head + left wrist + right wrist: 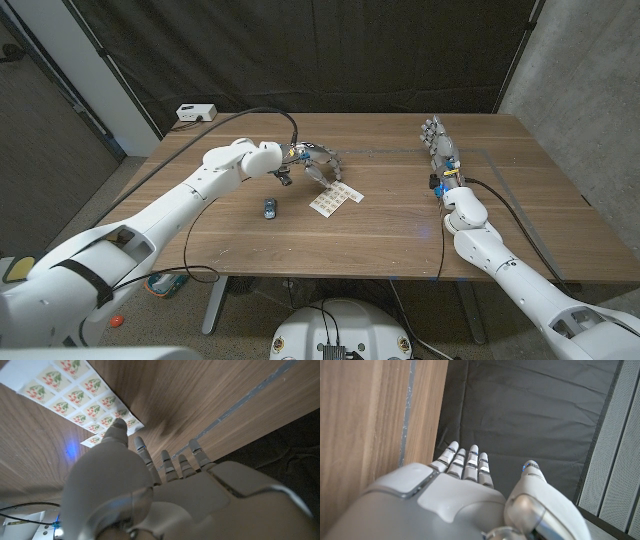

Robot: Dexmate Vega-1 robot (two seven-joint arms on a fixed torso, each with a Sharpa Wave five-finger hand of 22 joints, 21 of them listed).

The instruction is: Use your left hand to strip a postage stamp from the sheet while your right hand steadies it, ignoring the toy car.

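Wooden table [400, 225], seen from the head view, with both arms reaching in from the near corners. The left arm stretches across to mid-table, where the left hand [318, 163] hangs over the far edge of the stamp sheet [335, 198]; its fingers are spread and curved downward and hold nothing. In the left wrist view the thumb tip [118, 427] lies just over the sheet's [75, 395] corner, though contact with the paper cannot be confirmed. The right hand [438, 141] stands well apart from the sheet, near the table's far right side, fingers straight and close together, gripping nothing; the right wrist view shows those fingers [465, 462] extended past the table edge [427, 410] toward a dark curtain.

Step in hand, as judged: the approach. The sheet is not yet steadied and no stamp is lifted. The next move calls for the right hand to cross to the sheet and press it down, then for the left thumb and a finger to catch one stamp at the corner.

The toy car [270, 207], small and dark blue, sits just beside the sheet and is to be left alone.

Markings: each stamp bears a red-and-green motif, perhaps berries; no lettering or brand is legible.
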